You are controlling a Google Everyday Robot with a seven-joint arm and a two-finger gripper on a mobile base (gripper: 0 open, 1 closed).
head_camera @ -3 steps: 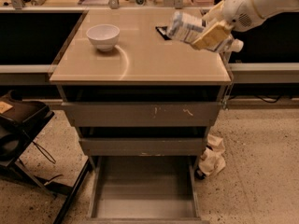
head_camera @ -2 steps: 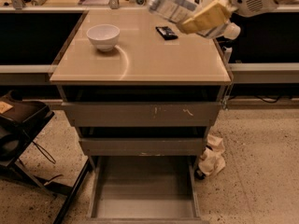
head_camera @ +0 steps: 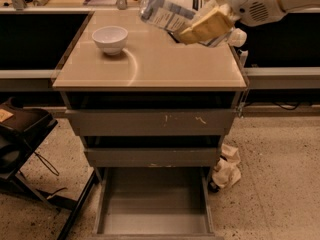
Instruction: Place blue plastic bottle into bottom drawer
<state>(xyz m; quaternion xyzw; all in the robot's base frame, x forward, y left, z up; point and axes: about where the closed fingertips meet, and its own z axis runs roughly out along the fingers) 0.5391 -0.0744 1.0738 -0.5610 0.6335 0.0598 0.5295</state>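
Observation:
My gripper is at the top right, above the back right part of the cabinet top, shut on the blue plastic bottle. The bottle is clear with a pale blue-and-white label. It is held lifted off the top, tilted, pointing up and left. The bottom drawer is pulled open below the two upper drawers and shows a plain grey floor. It lies well below and in front of the gripper.
A white bowl stands on the tan cabinet top at the back left. A crumpled white bag lies on the floor right of the cabinet. A black chair base is at the left.
The gripper has lifted the bottle up off the cabinet top and carried it leftward and higher. A small black packet seen behind it earlier is now hidden.

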